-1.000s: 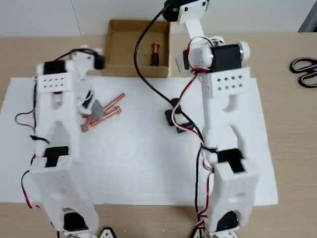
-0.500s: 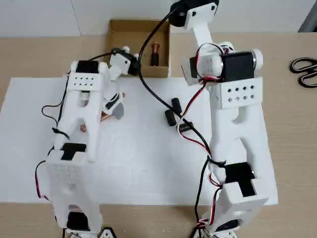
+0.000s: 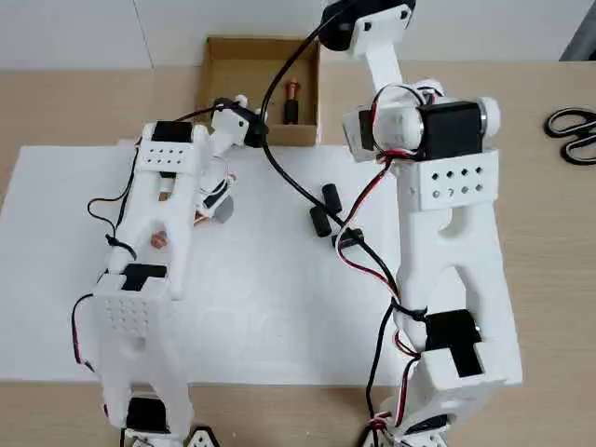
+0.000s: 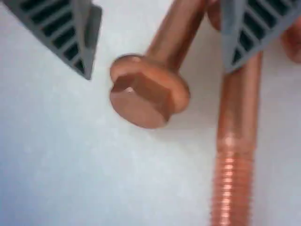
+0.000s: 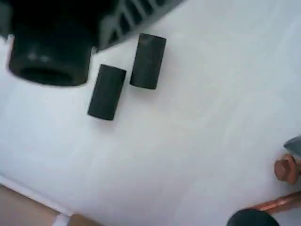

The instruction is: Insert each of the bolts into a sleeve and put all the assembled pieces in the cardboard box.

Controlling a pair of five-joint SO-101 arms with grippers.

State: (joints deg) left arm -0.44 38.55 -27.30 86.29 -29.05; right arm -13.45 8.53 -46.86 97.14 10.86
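Toward the left of the white sheet (image 3: 279, 307), beneath the left arm: copper bolts. Closest to the left wrist camera, one bolt (image 4: 148, 92), seen head-on, with a hexagonal head on a round flange and a smooth shank behind. Just beside it, a second bolt (image 4: 235, 155), smooth along part of its length and threaded toward one end. Low over both, the left gripper (image 4: 157, 61), grey ribbed jaws apart, straddling the first bolt's shank.

Near the sheet's middle: three loose sleeves (image 5: 107, 92), short matte black cylinders lying close together but not touching. Clamped in the right gripper (image 5: 94, 28), raised off the sheet: a fourth black sleeve (image 5: 47, 56), open bore showing.

At the sheet's far edge: the open cardboard box (image 3: 223, 88), holding one assembled piece (image 3: 291, 101), copper head above a black sleeve. Far right on the wooden table (image 3: 540, 233): scissors (image 3: 573, 130).
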